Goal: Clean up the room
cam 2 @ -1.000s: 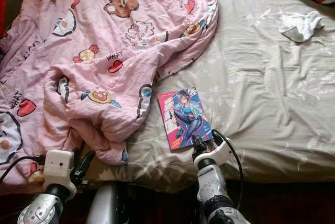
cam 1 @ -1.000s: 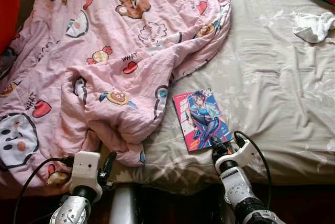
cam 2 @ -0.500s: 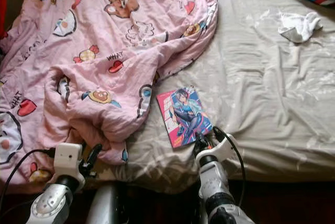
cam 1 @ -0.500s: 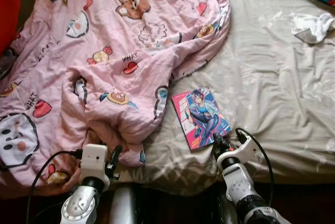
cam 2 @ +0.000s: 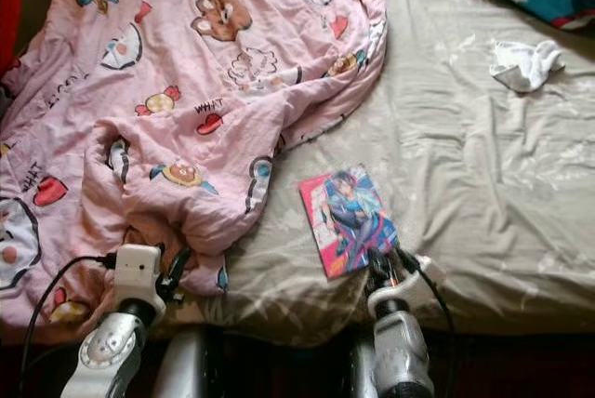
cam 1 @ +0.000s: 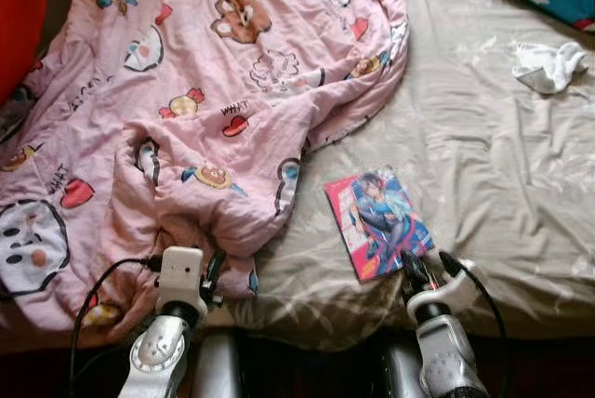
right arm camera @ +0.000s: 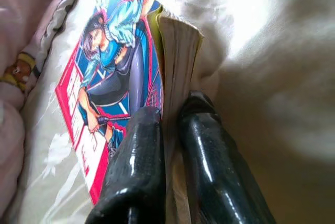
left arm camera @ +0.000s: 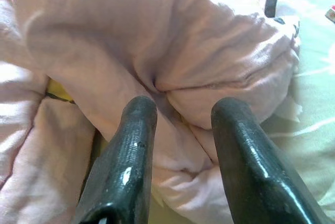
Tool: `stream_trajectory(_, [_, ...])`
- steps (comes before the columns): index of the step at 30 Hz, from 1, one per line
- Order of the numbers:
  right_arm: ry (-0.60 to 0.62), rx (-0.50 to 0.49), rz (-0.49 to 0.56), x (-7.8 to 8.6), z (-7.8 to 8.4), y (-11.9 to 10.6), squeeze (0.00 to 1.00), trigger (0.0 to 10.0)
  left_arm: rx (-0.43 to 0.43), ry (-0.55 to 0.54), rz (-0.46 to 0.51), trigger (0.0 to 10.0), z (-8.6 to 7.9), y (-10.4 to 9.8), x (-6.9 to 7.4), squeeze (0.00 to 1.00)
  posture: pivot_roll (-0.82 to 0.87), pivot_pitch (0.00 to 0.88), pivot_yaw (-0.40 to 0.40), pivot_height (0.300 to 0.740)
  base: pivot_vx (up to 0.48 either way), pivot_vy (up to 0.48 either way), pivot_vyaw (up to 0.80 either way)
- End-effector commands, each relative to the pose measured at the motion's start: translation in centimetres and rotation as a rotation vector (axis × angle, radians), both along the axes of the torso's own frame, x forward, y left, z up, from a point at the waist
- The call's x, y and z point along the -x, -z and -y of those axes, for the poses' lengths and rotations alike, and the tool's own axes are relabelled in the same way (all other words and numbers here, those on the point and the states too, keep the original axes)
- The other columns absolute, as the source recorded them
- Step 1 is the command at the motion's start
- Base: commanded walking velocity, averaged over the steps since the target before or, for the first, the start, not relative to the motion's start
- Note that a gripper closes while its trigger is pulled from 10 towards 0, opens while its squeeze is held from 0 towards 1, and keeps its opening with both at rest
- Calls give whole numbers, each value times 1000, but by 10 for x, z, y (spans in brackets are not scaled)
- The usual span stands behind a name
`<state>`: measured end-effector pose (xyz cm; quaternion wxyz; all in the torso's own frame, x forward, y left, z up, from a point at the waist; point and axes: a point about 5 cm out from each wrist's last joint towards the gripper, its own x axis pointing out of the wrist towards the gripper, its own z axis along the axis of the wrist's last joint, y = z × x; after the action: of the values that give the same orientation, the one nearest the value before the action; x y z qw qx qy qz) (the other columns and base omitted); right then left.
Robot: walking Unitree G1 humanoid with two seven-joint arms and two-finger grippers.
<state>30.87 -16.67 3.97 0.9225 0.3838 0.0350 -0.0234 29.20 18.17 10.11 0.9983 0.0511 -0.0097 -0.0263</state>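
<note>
- Right gripper (cam 1: 420, 272), lower right of the head view, clamped on the near corner of the comic book (cam 1: 378, 222): in the wrist view one black finger on the cover, the other under the page block.
- Book with its near corner raised off the grey bedsheet (cam 1: 483, 165), lower centre-right, just beside the edge of the pink duvet (cam 1: 186, 100) but apart from it.
- Likely step: lifting the book off the bed to put it away. Best done with a firm pinch across the whole thickness, a straight lift clear of the sheet, and a slow swing, since a corner hold invites sagging or fanning pages.
- Left gripper (left arm camera: 180, 130), lower left, spread apart at a fold of the duvet, nothing between the fingers (left arm camera: 133, 145).
- White crumpled cloth (cam 1: 550, 65) at upper right, well apart from the book.
- Readable writing: "WHAT" printed on the duvet among cartoon bears and hearts; lettering on the book cover too small to read.
</note>
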Motion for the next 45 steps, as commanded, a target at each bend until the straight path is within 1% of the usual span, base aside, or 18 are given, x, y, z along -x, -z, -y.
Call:
stream_trajectory(1, [64, 13, -66, 17, 12, 16, 0, 0, 3, -18, -31, 10000, -4, 11, 5, 0, 20, 271, -26, 613, 0, 0, 0])
stream_trajectory(7, [74, 71, -57, 32, 11, 13, 0, 0, 3, -13, -21, 10000, -2, 13, 2, 0, 9, 245, -28, 613, 0, 0, 0])
stream_trajectory(19, [80, 145, -3, 22, 11, -12, 0, 0, 3, -4, -6, 10000, 0, 14, -4, 0, 0, 212, -28, 613, 0, 0, 0])
stream_trajectory(22, [167, 25, -66, 28, 20, -4, 0, 0, 2, -4, -4, 10000, -1, 15, -4, 0, -4, 219, -28, 613, 0, 0, 0])
stream_trajectory(24, [203, 30, -90, 31, 27, -1, 0, 0, 1, -4, -3, 10000, -1, 15, -4, 0, -5, 226, -29, 613, 0, 0, 0])
stream_trajectory(26, [265, -115, -147, 33, 32, 7, 0, 0, 1, -5, -4, 10000, -1, 16, -4, 0, -7, 230, -31, 613, 0, 0, 0])
stream_trajectory(27, [259, -124, -172, 34, 32, 11, 0, 0, 2, -5, -3, 10000, -1, 16, -4, 0, -6, 233, -32, 613, 0, 0, 0])
stream_trajectory(28, [246, -125, -203, 34, 32, 17, 0, 863, 2, -6, -3, 10000, 0, 16, -4, 0, -2, 236, -31, 613, 0, 0, 0])
stream_trajectory(29, [234, -133, -218, 34, 31, 20, 0, 4275, 2, -6, -3, 10000, 0, 16, -3, 0, -2, 236, -31, 613, 0, 0, 0])
stream_trajectory(30, [214, -138, -237, 34, 28, 23, 0, 5137, 1, -6, -4, 10000, 0, 16, -3, 0, -1, 241, -31, 613, 0, 0, 0])
stream_trajectory(31, [214, -138, -237, 34, 28, 23, 0, 5137, 1, -6, -4, 10000, 0, 16, -3, 0, -1, 241, -31, 613, 0, 0, 0])
stream_trajectory(32, [197, -139, -250, 33, 24, 26, 0, 9176, -1, -6, -4, 10000, 0, 17, -3, 0, 1, 243, -30, 613, 0, 0, 0])
stream_trajectory(33, [197, -139, -250, 33, 24, 26, 0, 9176, -1, -6, -4, 10000, 0, 17, -3, 0, 1, 243, -30, 613, 0, 0, 0])
stream_trajectory(34, [181, -141, -256, 32, 20, 27, 71, 10000, -3, -5, -4, 10000, -1, 17, -2, 0, 2, 246, -28, 613, 0, 0, 0])
stream_trajectory(37, [146, -139, -250, 28, 14, 26, 694, 10000, -10, -4, -5, 10000, -1, 18, -2, 0, 3, 249, -27, 613, 0, 0, 0])
stream_trajectory(42, [111, -122, -231, 22, 10, 23, 545, 10000, -15, -2, -7, 10000, -1, 18, -1, 0, 5, 253, -23, 613, 0, 0, 0])
stream_trajectory(43, [107, -118, -224, 21, 10, 22, 439, 10000, -15, -2, -8, 10000, -1, 18, -1, 0, 5, 254, -23, 613, 0, 0, 0])
stream_trajectory(45, [103, -114, -218, 19, 9, 21, 439, 10000, -16, -1, -9, 10000, -1, 19, -1, 0, 4, 256, -22, 613, 0, 0, 0])
